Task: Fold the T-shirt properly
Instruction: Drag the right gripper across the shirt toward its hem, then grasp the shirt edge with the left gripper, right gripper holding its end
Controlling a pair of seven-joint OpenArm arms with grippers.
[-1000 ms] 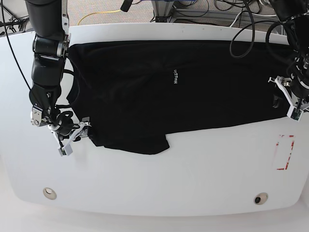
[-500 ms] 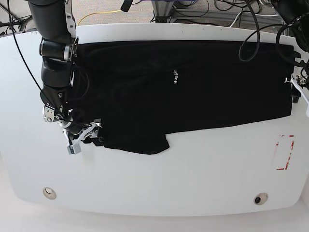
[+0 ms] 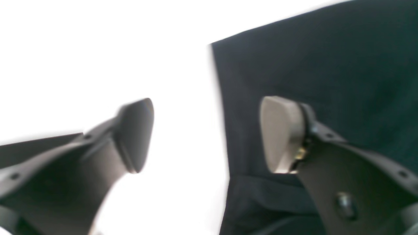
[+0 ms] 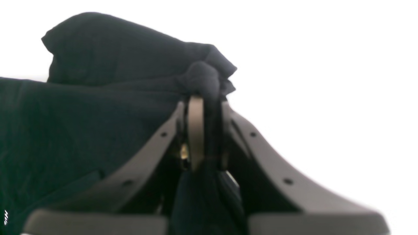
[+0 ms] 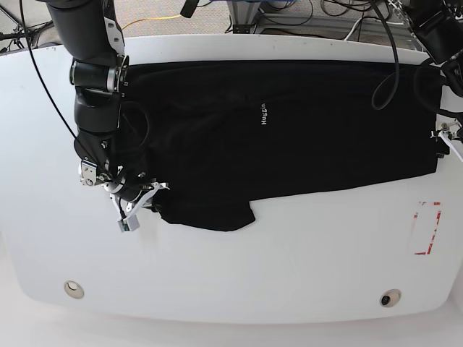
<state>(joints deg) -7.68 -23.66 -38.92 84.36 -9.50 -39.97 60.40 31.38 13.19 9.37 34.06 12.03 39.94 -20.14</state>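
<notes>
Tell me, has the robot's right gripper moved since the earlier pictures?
Yes. In the base view, the right gripper has shifted toward that view's right, closer to the white printed word on the T-shirt.

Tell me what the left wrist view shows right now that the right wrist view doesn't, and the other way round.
Only the left wrist view: the left gripper with its jaws wide apart and white surface visible between them, and a separate dark strip at the far left edge.

Only the right wrist view: the right gripper closed on a bunched fold of cloth, and a bit of white lettering at the lower left.

Both: part of the black T-shirt against a bright white surface.
</notes>
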